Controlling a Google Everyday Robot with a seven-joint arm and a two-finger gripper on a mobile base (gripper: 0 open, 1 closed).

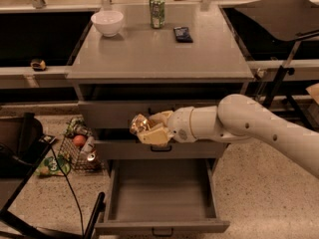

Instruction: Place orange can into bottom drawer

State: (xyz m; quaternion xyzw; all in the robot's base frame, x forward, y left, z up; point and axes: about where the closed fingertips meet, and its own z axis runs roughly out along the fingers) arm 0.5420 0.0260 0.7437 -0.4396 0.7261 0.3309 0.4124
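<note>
My gripper [147,129] is shut on the orange can [139,124], a shiny, wrinkled orange-gold can. It holds the can in front of the middle drawer [124,151], above the rear left part of the bottom drawer [162,195]. The bottom drawer is pulled out and shows a plain grey inside with nothing in it; its small black handle is at the front edge. My white arm reaches in from the right.
On the cabinet top [159,51] stand a white bowl [107,22], a tall green can [157,11] and a small dark packet [183,34]. A wire basket [75,151] with items and a cable lie on the floor at left. A black frame stands at right.
</note>
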